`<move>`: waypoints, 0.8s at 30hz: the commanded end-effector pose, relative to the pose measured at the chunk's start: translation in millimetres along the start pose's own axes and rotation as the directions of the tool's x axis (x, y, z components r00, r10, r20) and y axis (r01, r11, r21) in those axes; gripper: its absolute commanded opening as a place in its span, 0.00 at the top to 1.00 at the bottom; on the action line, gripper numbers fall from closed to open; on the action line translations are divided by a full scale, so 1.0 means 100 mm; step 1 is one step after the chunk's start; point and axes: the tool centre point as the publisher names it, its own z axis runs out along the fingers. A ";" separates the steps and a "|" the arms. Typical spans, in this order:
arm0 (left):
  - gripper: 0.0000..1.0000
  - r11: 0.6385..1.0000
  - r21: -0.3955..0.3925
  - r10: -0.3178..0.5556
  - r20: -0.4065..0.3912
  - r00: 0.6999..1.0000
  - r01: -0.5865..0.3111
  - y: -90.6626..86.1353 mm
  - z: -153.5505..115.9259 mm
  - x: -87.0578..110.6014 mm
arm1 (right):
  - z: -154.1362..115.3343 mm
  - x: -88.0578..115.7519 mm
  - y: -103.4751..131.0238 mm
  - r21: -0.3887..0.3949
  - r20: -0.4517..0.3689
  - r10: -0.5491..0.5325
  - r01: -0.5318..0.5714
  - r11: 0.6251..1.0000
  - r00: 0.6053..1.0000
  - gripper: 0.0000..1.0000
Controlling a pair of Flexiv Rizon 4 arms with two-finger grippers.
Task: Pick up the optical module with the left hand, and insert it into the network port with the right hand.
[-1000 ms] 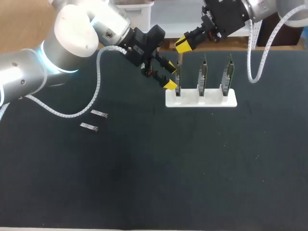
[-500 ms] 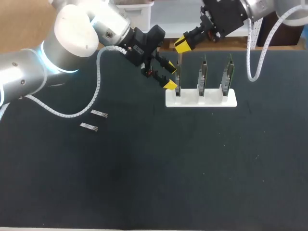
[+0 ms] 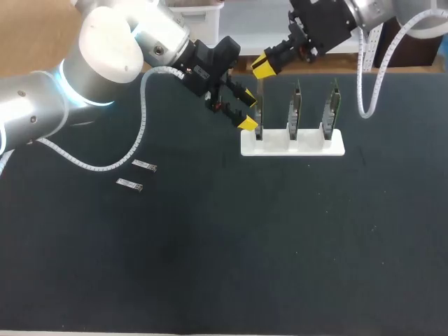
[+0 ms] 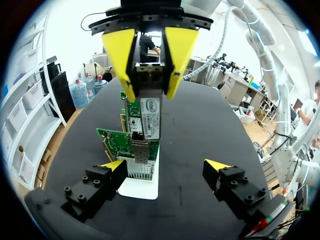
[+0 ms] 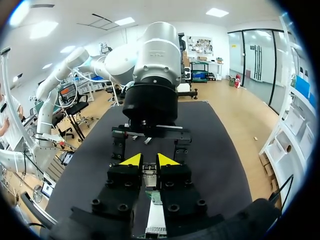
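My right gripper [image 3: 264,65] is shut on a silver optical module [image 3: 260,85], which hangs straight down over the leftmost of three upright network cards [image 3: 258,119] in a white stand [image 3: 301,145]. In the left wrist view the module [image 4: 150,111] is pinched between the right gripper's yellow fingers [image 4: 120,55], its lower end just above the card's port [image 4: 140,150]. My left gripper [image 3: 248,110] [image 4: 165,167] stands open beside that card, holding nothing. In the right wrist view the right gripper [image 5: 149,161] holds the module [image 5: 149,179] over the stand [image 5: 155,220].
Two more optical modules [image 3: 143,165] [image 3: 129,184] lie flat on the dark table at the left. The other two cards [image 3: 295,110] [image 3: 332,110] stand to the right in the same stand. The left arm's wrist [image 5: 152,65] is close ahead of the right gripper.
My right gripper with the module has shifted slightly to the left in the head view. The left arm has not moved.
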 end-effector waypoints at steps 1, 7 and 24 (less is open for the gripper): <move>0.00 1.000 0.002 -0.003 -0.005 1.000 0.003 0.01 0.00 -0.01 | 0.00 0.00 -0.01 0.005 0.007 0.001 -0.001 1.000 1.000 1.00; 0.00 1.000 0.002 -0.003 -0.005 1.000 0.003 0.01 0.00 -0.01 | -0.01 0.01 -0.03 0.018 0.016 0.004 -0.005 1.000 1.000 1.00; 0.00 1.000 0.002 -0.003 -0.005 1.000 0.003 0.01 0.00 -0.01 | -0.01 0.03 -0.10 0.052 0.019 0.014 -0.015 0.999 1.000 1.00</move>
